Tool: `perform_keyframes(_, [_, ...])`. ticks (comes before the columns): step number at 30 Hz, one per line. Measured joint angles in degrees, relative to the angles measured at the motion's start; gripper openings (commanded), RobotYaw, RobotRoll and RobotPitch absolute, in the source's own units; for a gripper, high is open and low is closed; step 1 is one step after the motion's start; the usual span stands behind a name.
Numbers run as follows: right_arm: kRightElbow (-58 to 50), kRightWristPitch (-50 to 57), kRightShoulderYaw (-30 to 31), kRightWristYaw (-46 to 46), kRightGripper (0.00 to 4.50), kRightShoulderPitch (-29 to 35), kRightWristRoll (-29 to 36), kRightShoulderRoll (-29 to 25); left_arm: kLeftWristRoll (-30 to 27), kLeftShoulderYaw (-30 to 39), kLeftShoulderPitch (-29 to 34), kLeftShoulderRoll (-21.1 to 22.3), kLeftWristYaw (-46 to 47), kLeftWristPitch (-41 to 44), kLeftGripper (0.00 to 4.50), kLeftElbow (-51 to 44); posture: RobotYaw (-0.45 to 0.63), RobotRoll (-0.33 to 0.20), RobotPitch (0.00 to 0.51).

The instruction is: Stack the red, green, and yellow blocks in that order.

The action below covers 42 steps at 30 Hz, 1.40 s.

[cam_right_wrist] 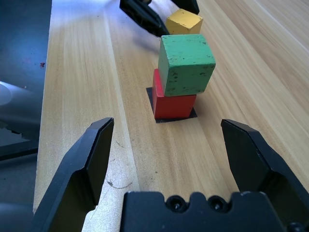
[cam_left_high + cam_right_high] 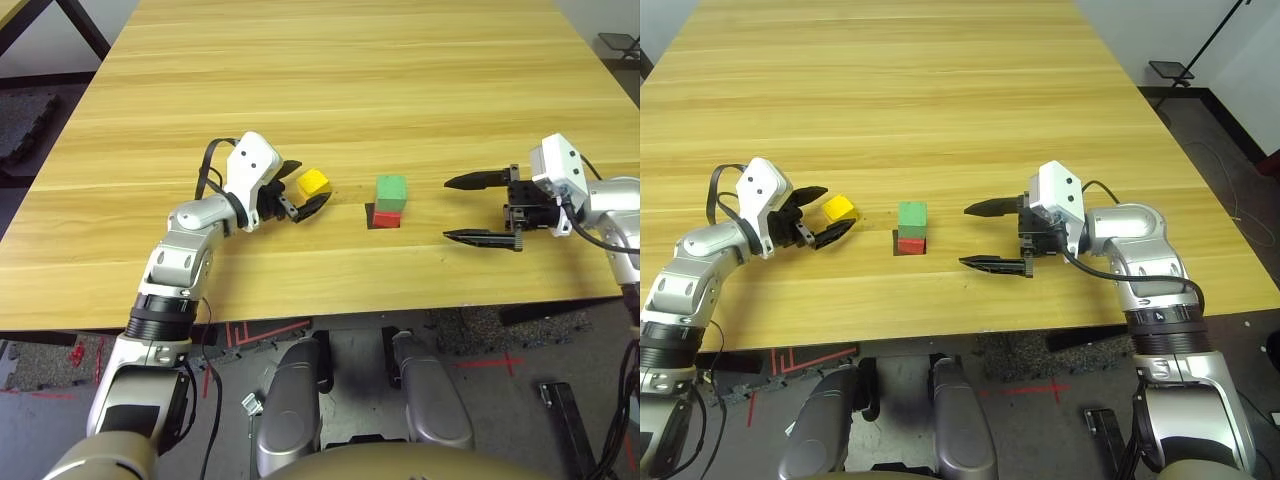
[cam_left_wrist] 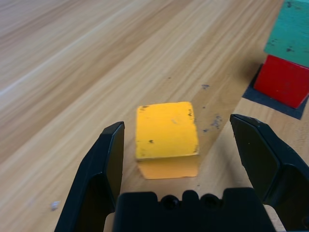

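Straddling the yellow block (image 3: pixel 166 129) with spread fingers, the left gripper (image 2: pixel 298 195) should close squarely; green block (image 2: pixel 391 188) sits skewed on red block (image 2: pixel 387 217), so place gently. Right gripper (image 2: pixel 480 209) waits open nearby.

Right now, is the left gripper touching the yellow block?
Apart. In the left wrist view the left gripper is open around the yellow block, with bare table showing between the block and each finger.

Green block (image 2: pixel 391 188) atop red (image 2: pixel 387 217); yellow (image 2: pixel 313 182) apart
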Motion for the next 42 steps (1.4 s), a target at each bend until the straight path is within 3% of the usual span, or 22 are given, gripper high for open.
perform_keyframes(6, [0.00,-0.07,0.00,-0.16,4.50,0.01,-0.01,0.00,0.27,-0.48,-0.05,-0.73,0.27,-0.02,4.46,0.96,0.19,0.035,0.240])
perform_keyframes(13, [-0.10,-0.07,0.00,-0.24,4.50,0.01,-0.01,0.01,0.32,-0.16,-1.62,-1.39,0.85,-1.19,2.10,5.01,0.19,0.031,0.240])
perform_keyframes(14, [-0.11,-0.07,0.00,-0.24,4.50,0.00,-0.01,0.01,0.34,-0.12,-1.86,-1.39,0.83,-1.66,1.94,5.52,0.19,0.029,0.240])
perform_keyframes(24, [-0.19,-0.05,0.00,-0.17,4.50,-0.07,-0.01,0.00,0.66,-0.01,-3.38,-0.24,-0.39,-4.73,1.95,9.11,0.19,0.028,0.237])
perform_keyframes(30, [-0.03,-0.06,0.00,0.33,4.50,-0.54,-0.04,-0.09,-0.32,0.79,-8.67,2.60,-5.19,-5.18,1.95,10.28,0.20,0.034,0.233])
perform_keyframes(42, [-2.97,2.58,-0.17,0.98,4.50,-0.45,0.82,-1.30,-6.24,0.09,-15.46,3.51,-12.09,3.72,1.95,-1.00,0.18,0.048,0.224])
